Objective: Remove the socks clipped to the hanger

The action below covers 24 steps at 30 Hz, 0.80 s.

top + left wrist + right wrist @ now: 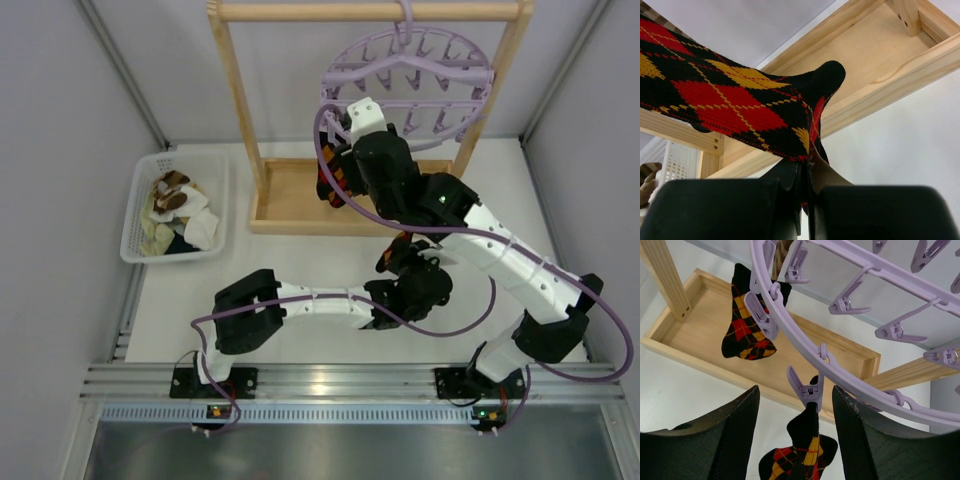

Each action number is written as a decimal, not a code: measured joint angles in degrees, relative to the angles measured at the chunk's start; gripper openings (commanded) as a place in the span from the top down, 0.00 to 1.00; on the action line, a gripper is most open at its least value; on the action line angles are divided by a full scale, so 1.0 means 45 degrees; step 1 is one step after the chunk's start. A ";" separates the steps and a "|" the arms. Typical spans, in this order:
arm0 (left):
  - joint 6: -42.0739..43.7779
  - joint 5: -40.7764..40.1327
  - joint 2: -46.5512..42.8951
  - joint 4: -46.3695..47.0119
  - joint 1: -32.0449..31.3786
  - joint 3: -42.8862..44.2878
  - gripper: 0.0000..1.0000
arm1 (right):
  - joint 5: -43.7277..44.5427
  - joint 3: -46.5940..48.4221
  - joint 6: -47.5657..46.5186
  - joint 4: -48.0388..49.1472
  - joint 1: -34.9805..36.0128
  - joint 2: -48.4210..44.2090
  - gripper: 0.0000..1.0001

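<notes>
Clipped to the hanger [850,379] over the counter's [300,265] far edge: two argyle socks [747,325], long axes near vertical, free ends pointing down. Pinched tight in the left gripper's [807,175] jaws: one sock end, cloth running aslant toward upper left. Spread wide under the ring: the right gripper's [795,397] jaws, flanking one clipped sock.

The bottom edge cuts off the black argyle fabric sock [800,440], the right edge the round lavender plastic hanger [765,295].
</notes>
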 measured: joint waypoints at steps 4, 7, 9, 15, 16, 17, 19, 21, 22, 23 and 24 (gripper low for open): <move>-0.0005 0.0005 0.0000 0.0000 -0.0044 0.0000 1.00 | 0.0141 -0.0214 -0.0141 0.0228 -0.0117 0.0180 0.49; -0.0005 0.0005 0.0000 0.0000 -0.0068 0.0000 1.00 | 0.0306 -0.0534 -0.0228 0.0583 -0.0165 0.0185 0.50; -0.0005 0.0005 0.0000 0.0000 -0.0073 0.0000 1.00 | 0.0350 -0.0627 -0.0238 0.0733 -0.0165 0.0199 0.50; -0.0005 0.0010 -0.0005 0.0000 -0.0073 0.0000 1.00 | 0.0529 -0.0811 -0.0228 0.1010 -0.0165 0.0204 0.51; -0.0005 0.0010 -0.0005 0.0000 -0.0073 0.0000 1.00 | 0.0597 -0.0860 -0.0233 0.1049 -0.0165 0.0209 0.52; -0.0005 0.0010 -0.0005 0.0000 -0.0078 0.0000 1.00 | 0.0670 -0.0903 -0.0238 0.1098 -0.0165 0.0223 0.54; -0.0010 0.0010 -0.0005 0.0000 -0.0087 0.0000 1.00 | 0.0908 -0.0928 -0.0253 0.1141 -0.0165 0.0248 0.58; -0.0015 0.0010 -0.0010 0.0000 -0.0107 0.0000 1.00 | 0.1132 -0.0933 -0.0311 0.1273 -0.0165 0.0277 0.61; -0.0015 0.0010 -0.0015 0.0000 -0.0121 0.0000 1.00 | 0.1214 -0.0952 -0.0325 0.1350 -0.0165 0.0282 0.62; -0.0015 0.0010 -0.0024 0.0000 -0.0136 0.0000 1.00 | 0.1297 -0.1025 -0.0325 0.1486 -0.0165 0.0277 0.64; -0.0015 0.0010 -0.0039 0.0000 -0.0151 0.0000 1.00 | 0.1370 -0.1098 -0.0330 0.1613 -0.0165 0.0277 0.67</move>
